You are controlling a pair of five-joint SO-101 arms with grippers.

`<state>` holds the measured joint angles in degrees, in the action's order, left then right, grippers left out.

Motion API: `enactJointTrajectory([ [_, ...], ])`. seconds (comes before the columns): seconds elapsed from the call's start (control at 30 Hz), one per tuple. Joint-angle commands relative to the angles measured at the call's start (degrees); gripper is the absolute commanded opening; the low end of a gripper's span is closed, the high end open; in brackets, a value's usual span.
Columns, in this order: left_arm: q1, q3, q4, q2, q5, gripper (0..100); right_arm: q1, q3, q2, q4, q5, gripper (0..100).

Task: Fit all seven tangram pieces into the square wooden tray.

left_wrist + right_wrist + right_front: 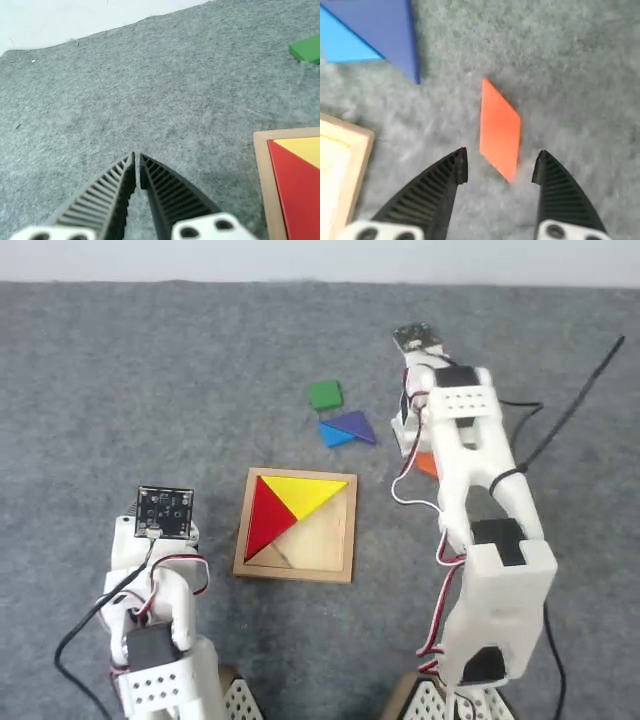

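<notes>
Grey felt surface (150, 390), pale wall (300, 260) behind. Two of seven done, I judge: red triangle (262, 517) and yellow triangle (303, 493) lie in the tray (295, 573). Outside wait the green (325, 394), blue (335, 434), purple (352, 423) and orange (500, 131) pieces. My right fingers (437, 192) gape astride the orange; my left fingers (107, 195), closed, hang beside the tray.

The right tool (502, 159), jaws spread, straddled an orange parallelogram (500, 127) on the grey surface (570, 75), near a dark blue triangle (385, 30), a light blue triangle (342, 45) and the wooden tray (351, 150).

Left hand (137, 159) closed, left arm (152, 612) folded back; right hand (502, 161) spread wide, right arm (482, 502) stretched forward.
</notes>
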<state>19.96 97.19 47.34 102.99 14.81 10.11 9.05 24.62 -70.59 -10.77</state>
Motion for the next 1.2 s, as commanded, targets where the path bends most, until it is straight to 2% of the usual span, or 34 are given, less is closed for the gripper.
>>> enactJointTrajectory([
  [0.0,0.1,-0.8,0.1,1.3,0.6,1,0.4,-1.4,-4.4,5.8,-1.1,21.3],
  [0.37,0.1,-0.8,0.2,1.3,0.6,1,1.3,1.5,3.6,6.9,-1.1,21.0],
  [0.83,0.1,-0.8,0.2,1.3,0.6,1,0.9,1.6,3.2,6.9,-1.1,20.8],
  [1.03,0.1,-0.8,0.2,1.3,0.6,1,3.4,4.7,-2.2,1.5,-1.7,21.1],
  [1.17,0.2,-0.8,0.2,1.3,0.6,1,3.6,4.9,0.2,1.5,-2.0,21.0],
])
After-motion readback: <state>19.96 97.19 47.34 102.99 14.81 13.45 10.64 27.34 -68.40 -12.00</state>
